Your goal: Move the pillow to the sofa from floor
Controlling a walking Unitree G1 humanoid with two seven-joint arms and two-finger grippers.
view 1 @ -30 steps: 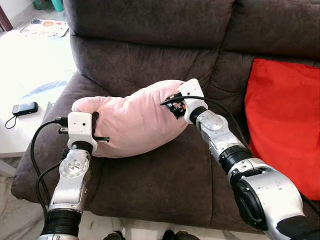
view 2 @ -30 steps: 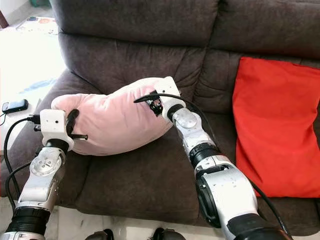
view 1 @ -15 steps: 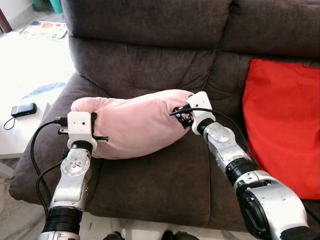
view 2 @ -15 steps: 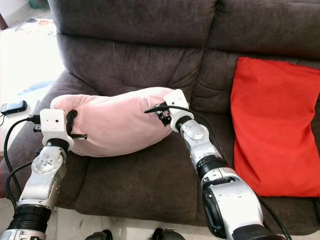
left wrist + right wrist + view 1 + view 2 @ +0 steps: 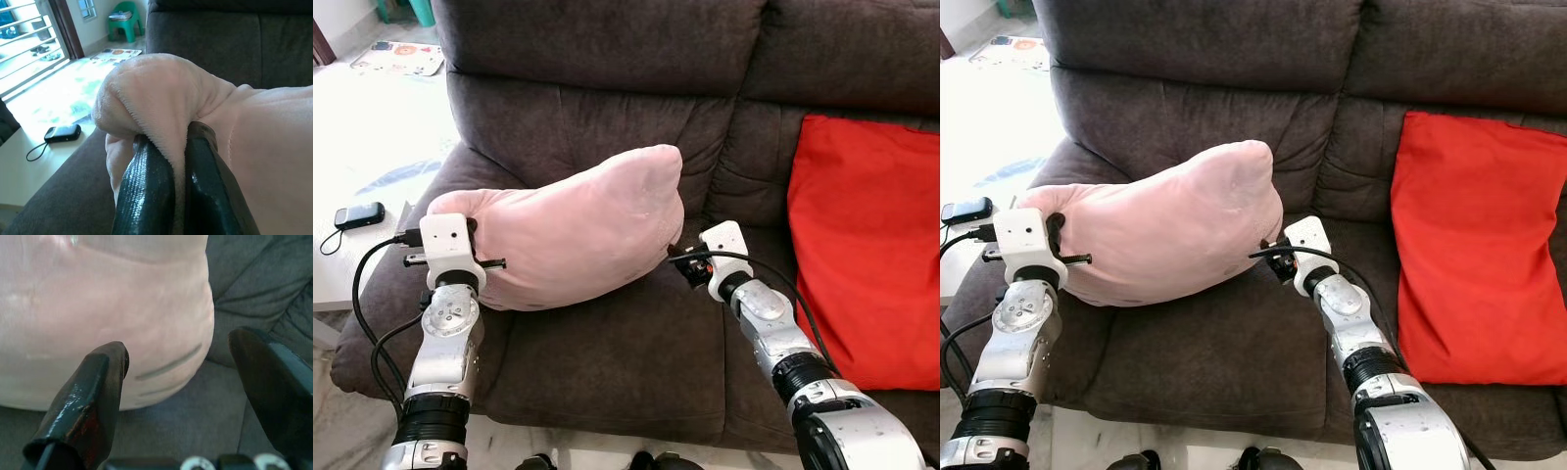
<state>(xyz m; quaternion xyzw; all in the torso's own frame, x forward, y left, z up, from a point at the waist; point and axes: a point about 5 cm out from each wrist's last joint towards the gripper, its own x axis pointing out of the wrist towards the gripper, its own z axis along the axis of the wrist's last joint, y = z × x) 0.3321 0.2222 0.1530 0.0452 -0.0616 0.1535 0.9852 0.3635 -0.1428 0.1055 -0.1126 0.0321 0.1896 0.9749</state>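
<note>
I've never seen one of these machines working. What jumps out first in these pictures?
A plump pink pillow lies on the seat of a dark brown sofa, its corner pinched between the black fingers of the left gripper. The right gripper hangs open just beside the pillow's other end, touching nothing. A bright red cushion leans at the sofa's right side.

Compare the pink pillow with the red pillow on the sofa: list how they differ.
The pink pillow is plump and rounded; the red pillow is flatter and rectangular. The pink pillow lies on the sofa's left seat with one corner pinched in the left gripper; the red pillow leans against the backrest on the right, untouched. Both rest on the dark sofa.
</note>
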